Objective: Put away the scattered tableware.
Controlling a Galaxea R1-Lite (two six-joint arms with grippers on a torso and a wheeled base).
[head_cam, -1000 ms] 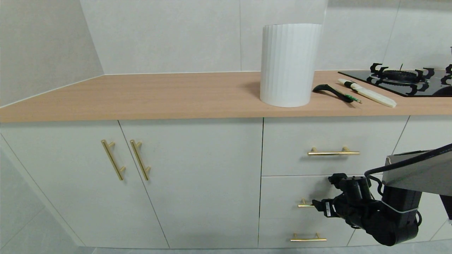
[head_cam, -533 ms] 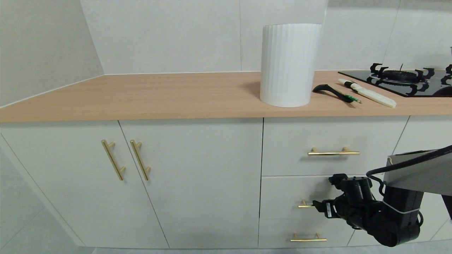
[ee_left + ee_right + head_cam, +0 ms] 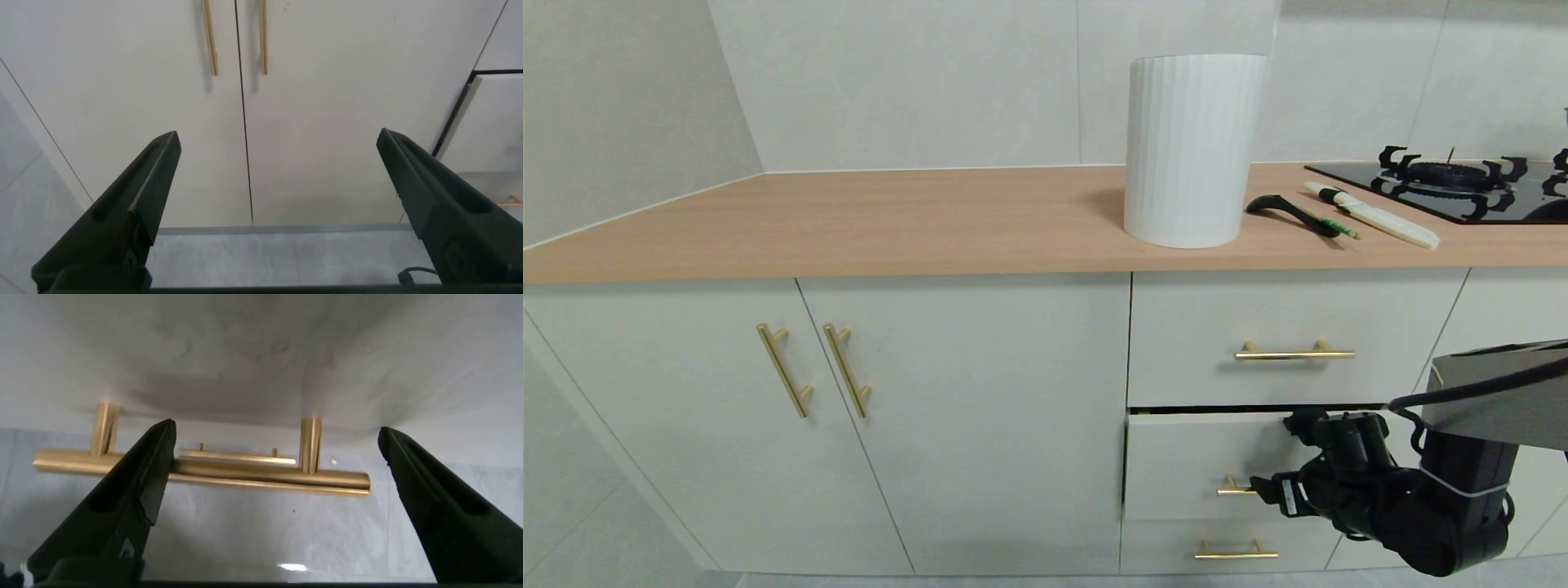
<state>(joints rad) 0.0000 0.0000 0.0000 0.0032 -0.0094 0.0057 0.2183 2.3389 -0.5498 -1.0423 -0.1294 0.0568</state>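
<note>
On the wooden counter (image 3: 890, 220) lie a black utensil (image 3: 1290, 214), a thin green stick (image 3: 1337, 226) and a white knife-like piece (image 3: 1376, 216), right of a tall white ribbed container (image 3: 1192, 147). Below them the middle drawer (image 3: 1176, 461) stands slightly pulled out, with a dark gap along its top. My right gripper (image 3: 1262, 490) is at that drawer's brass handle (image 3: 1230, 489). In the right wrist view the handle (image 3: 245, 478) runs across between the wide-apart fingers of the open right gripper (image 3: 274, 506). My left gripper (image 3: 278, 212) hangs open and holds nothing, low in front of the cabinet doors.
A gas hob (image 3: 1445, 184) sits at the counter's right end. The top drawer handle (image 3: 1294, 354) and bottom drawer handle (image 3: 1236, 554) lie above and below the right gripper. Two cabinet doors with vertical brass handles (image 3: 784, 369) fill the left.
The middle drawer has slid out a little, opening a dark gap at its top. My right gripper and the handle have moved slightly toward me.
</note>
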